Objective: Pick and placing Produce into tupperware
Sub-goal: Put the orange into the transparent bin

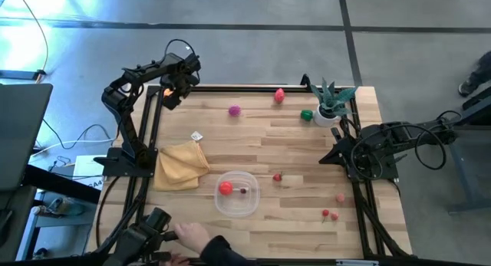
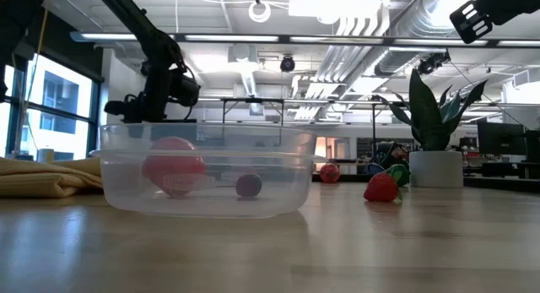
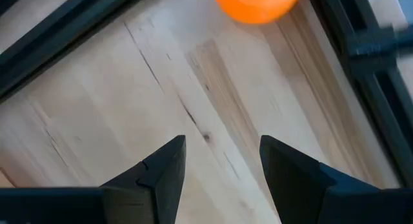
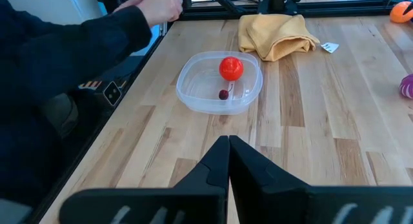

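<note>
Tupperware, a clear shallow plastic container with rounded corners (image 1: 236,193), sits on the light wooden table (image 1: 261,143) near its front edge, just beside a crumpled mustard-yellow cloth (image 1: 182,165). Inside it lie a round red toy fruit (image 1: 225,188) and a small dark cherry-like piece (image 1: 244,191). Other produce is scattered on the boards: a magenta-purple piece (image 1: 234,110), a pink-red piece (image 1: 280,95) and a green piece (image 1: 307,115) toward the far side near a spiky green plant in a white pot (image 1: 331,105), plus a small red strawberry-like piece (image 1: 278,176), a pale pink piece (image 1: 340,197) and a pair of little red pieces (image 1: 330,215) nearer the front. The left gripper (image 3: 222,162) hovers at the far left corner, fingers spread apart and empty, with an orange ball (image 3: 257,3) just beyond them. The right gripper (image 4: 228,153) waits at the right edge, fingers pressed together. A person's hand (image 1: 193,235) rests at the front edge.
</note>
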Controlling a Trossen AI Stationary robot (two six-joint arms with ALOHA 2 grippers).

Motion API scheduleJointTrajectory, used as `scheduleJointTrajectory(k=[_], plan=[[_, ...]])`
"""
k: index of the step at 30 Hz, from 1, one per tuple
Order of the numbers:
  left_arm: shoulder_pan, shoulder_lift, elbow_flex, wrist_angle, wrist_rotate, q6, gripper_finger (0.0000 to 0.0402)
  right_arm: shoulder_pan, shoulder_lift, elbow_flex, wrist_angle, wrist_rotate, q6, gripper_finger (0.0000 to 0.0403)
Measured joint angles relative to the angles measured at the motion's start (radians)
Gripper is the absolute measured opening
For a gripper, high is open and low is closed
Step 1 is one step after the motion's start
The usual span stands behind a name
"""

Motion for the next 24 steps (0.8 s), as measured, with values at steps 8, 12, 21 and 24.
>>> scheduleJointTrajectory(k=[8, 12, 21, 24], plan=[[0.075, 0.001, 0.0, 0.065, -0.079, 0.095, 0.0189, 0.0, 0.0, 0.0, 0.0, 0.0, 0.0, 0.0], [0.099, 0.004, 0.0, 0.083, -0.08, 0.119, 0.0189, 0.0, 0.0, 0.0, 0.0, 0.0, 0.001, 0.0], [0.122, 0.025, 0.0, 0.118, -0.099, 0.081, 0.0189, 0.0, 0.0, 0.0, 0.0, 0.0, -0.001, 0.0], [0.134, 0.047, -0.001, 0.131, -0.088, 0.077, 0.0189, 0.0, 0.0, 0.0, 0.0, 0.0, 0.001, 0.0]])
